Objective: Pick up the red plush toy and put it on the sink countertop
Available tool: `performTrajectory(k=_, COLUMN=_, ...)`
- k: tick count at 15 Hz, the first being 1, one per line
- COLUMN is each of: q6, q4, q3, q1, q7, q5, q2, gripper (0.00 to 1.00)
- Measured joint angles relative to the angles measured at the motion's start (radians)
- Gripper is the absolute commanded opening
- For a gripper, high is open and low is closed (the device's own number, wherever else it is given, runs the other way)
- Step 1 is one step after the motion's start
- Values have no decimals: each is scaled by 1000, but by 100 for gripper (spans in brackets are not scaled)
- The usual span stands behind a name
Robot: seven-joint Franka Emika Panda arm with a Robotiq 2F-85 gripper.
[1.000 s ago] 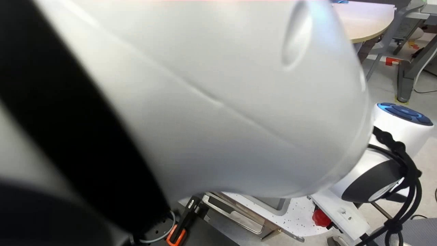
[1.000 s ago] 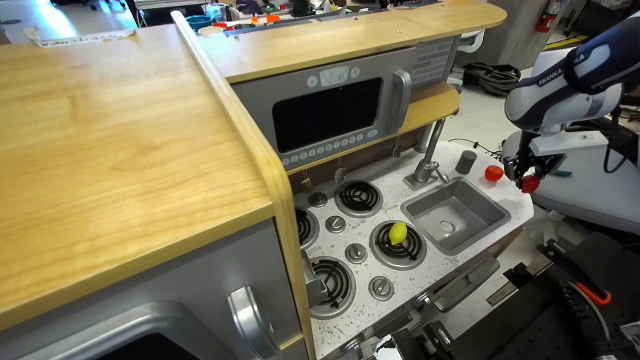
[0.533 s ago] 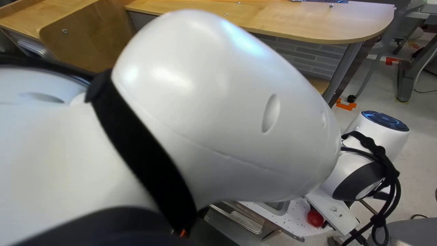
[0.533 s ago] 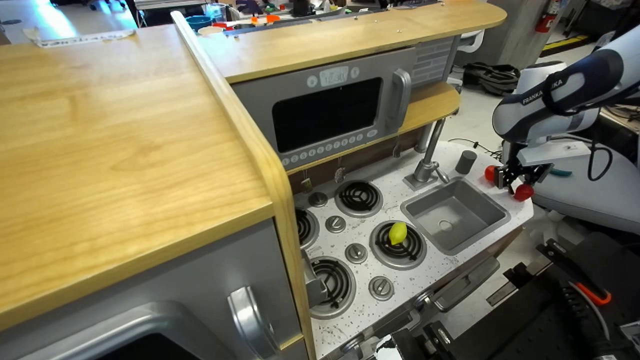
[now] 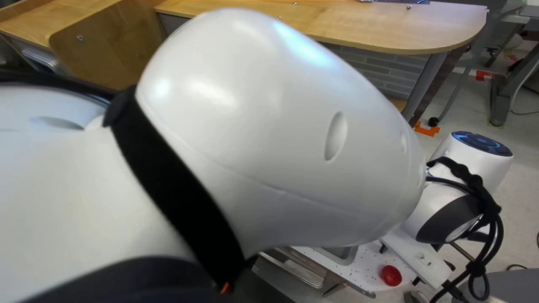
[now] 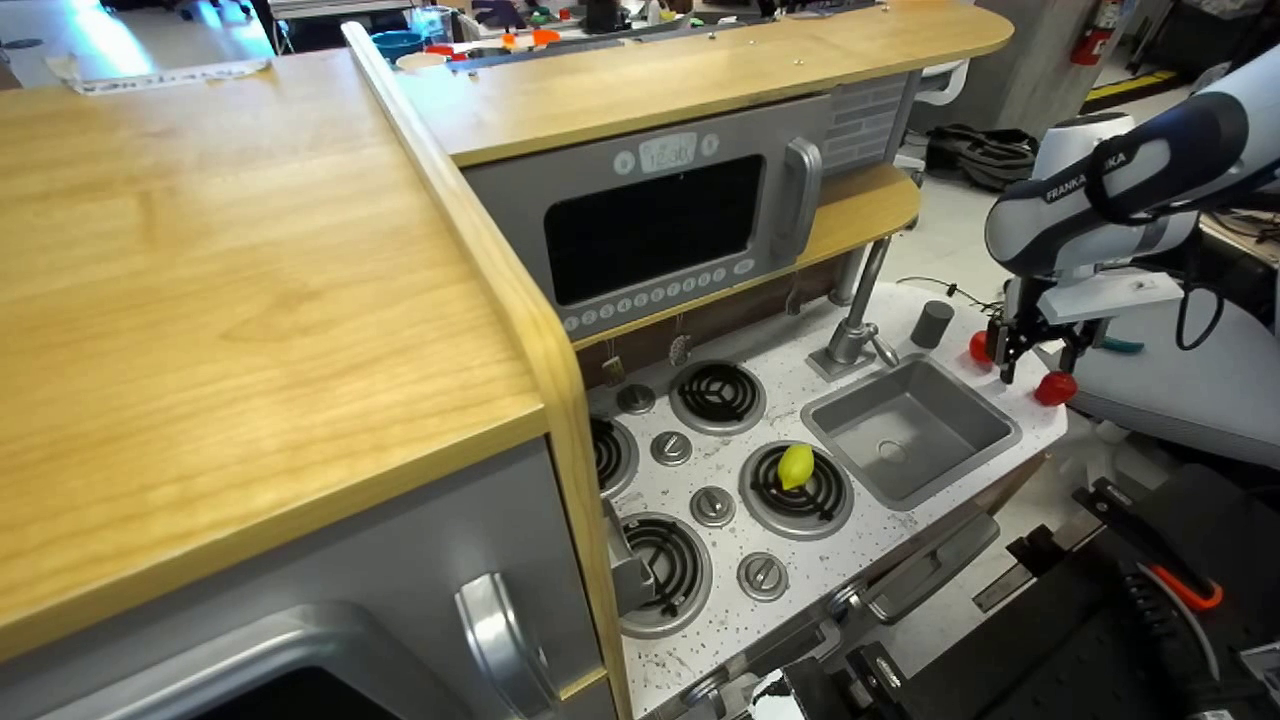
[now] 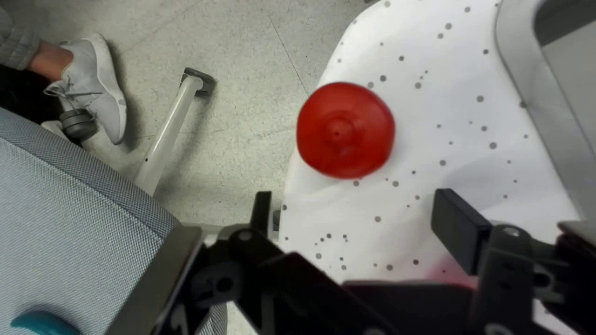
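Observation:
The red plush toy (image 7: 345, 130) sits by itself at the rounded end of the sink countertop (image 7: 396, 60), close to its outer edge. Both exterior views show the same toy (image 5: 390, 275) there, and the toy (image 6: 1056, 388) is just below my gripper (image 6: 1038, 366) in an exterior view. My gripper (image 7: 359, 221) stands open in the wrist view, with bare speckled counter between its fingers (image 7: 454, 228). The toy lies ahead of the fingertips, apart from them. In an exterior view the wrist and a white bracket hide most of the gripper.
Another red round object (image 6: 980, 347) lies behind the gripper, beside a grey cylinder (image 6: 932, 324). The grey basin (image 6: 905, 430) and faucet (image 6: 850, 340) are adjacent. A yellow lemon-like object (image 6: 796, 466) rests on a burner. A grey chair (image 7: 93, 223) stands beside the counter.
The arm has lowered the red plush toy onto the counter's rounded end. The fingers have since spread, leaving the toy behind.

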Motion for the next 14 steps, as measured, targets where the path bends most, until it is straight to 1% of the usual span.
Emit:
performTrajectory(k=3, q6=33, q4=-30, q3=-3, q1=-3, q7=-39, q5=0, q2=-28, gripper=100)
performTrajectory(k=5, q6=80, q4=-83, q3=-8, q1=-5, q7=-73, q5=0, q2=-65, gripper=100)
performTrajectory(k=10, q6=207, q4=-300, q3=-8, q1=-6, q7=-192, q5=0, q2=-202, gripper=100)
performTrajectory(k=14, q6=275, q4=-478, q3=38, q1=-6, q7=-268, q5=0, q2=-337, gripper=100)
